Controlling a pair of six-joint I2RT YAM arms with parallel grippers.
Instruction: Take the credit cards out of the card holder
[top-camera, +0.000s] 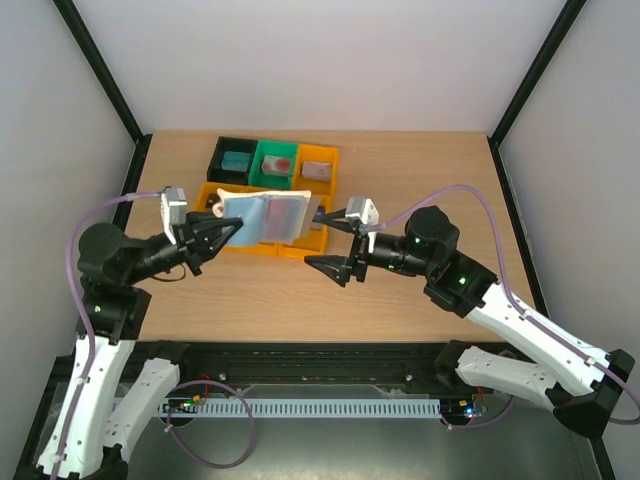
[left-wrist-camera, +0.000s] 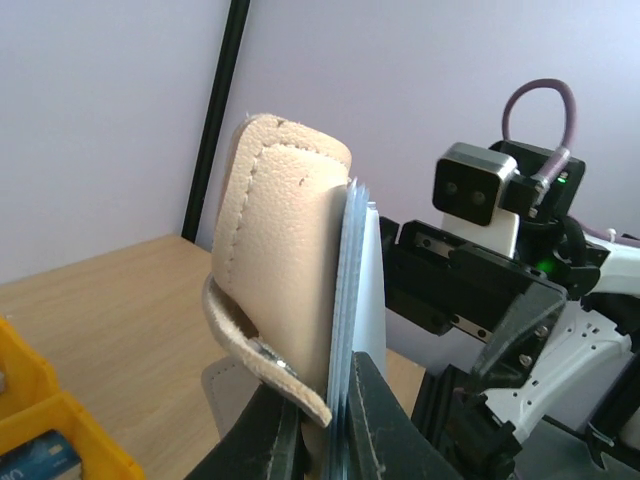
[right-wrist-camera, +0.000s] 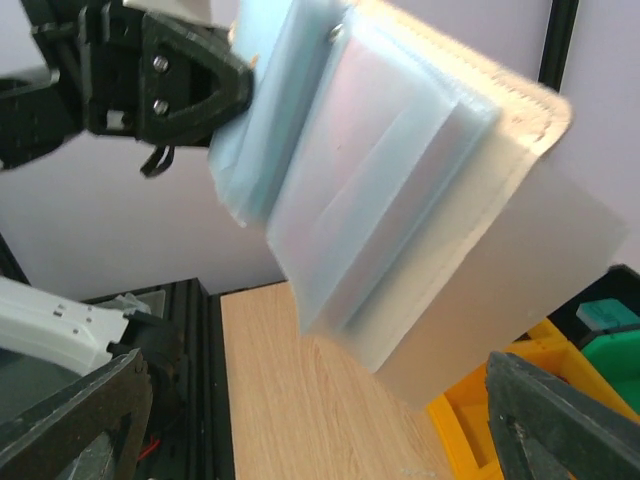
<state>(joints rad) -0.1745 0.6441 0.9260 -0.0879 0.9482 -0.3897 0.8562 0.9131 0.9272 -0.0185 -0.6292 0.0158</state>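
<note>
Left gripper (left-wrist-camera: 325, 405) clamps the card holder (left-wrist-camera: 285, 250) by one edge, up in the air over yellow bins (top-camera: 290, 247): stitched tan leather outside, pale blue sleeves (right-wrist-camera: 380, 190) fanned open, a reddish card (top-camera: 286, 212) showing inside. Right gripper (top-camera: 330, 242) gapes just beside it, holding nothing. I see a teal card (top-camera: 236, 160) in the black bin (top-camera: 222, 150); print on a blue card (left-wrist-camera: 40, 462) unreadable.

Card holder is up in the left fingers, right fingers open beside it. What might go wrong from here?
1. The left fingers pinch the card holder by one edge; a pull from the right may twist or drag it free.
2. The right fingers stand wide open and no card edge clearly sticks out in their wrist view, so they may clamp the flap instead.
3. The holder hangs over the orange bins; a loosened card may drop into one.
</note>
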